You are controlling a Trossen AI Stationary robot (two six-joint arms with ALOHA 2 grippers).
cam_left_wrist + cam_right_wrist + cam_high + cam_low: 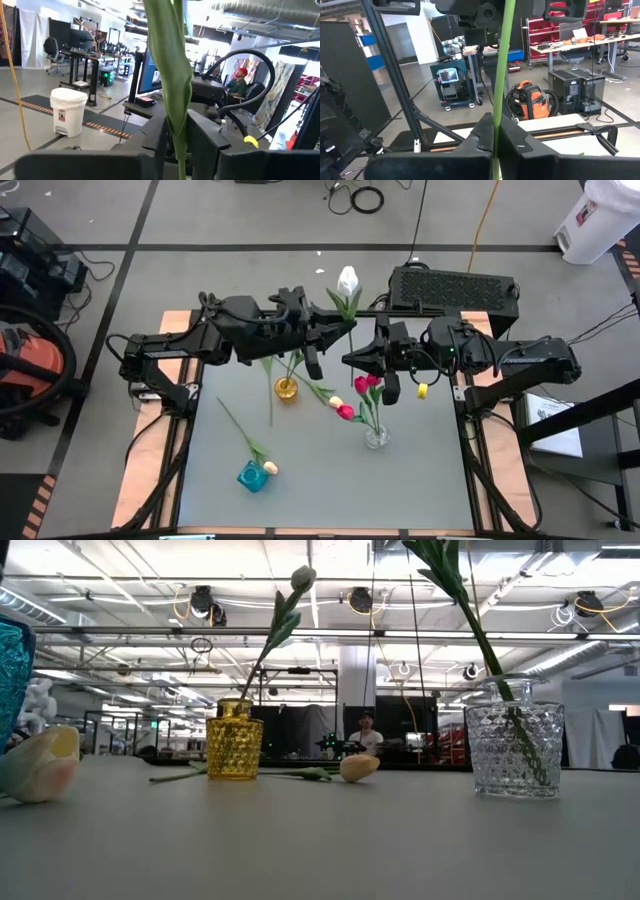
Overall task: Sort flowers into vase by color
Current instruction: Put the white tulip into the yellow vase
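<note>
Item: white tulip [347, 280], head raised in the air over the table, stem running down toward the centre where both arms are meeting above the table [300, 500]. Right gripper [495, 135] is clamping the thin green stem tight. Left gripper [177, 145] is sitting around the same stem and its broad leaf; whether it is truly gripping or only closing in cannot be told. Amber vase [287, 388], at 10 o'clock from the centre, is already carrying one pale-headed tulip [303, 578]. Clear vase [376, 435], at 4 o'clock, is holding red tulips [365, 385]. Teal vase [252, 475], at 8 o'clock, is standing with a yellowish tulip [270, 468] lying beside it. One loose pale tulip is lying between the amber and clear vases. Step in hand, as judged: passing the stem between arms so the white bloom is going to the amber vase. Handling note: one gripper should be letting go only once the other is holding firmly; the grip should be staying on bare stem, not the leaf, which is likely sliding or folding; the stem should be hanging upright and its tip entering the narrow mouth without nudging the tulip already standing there
</note>
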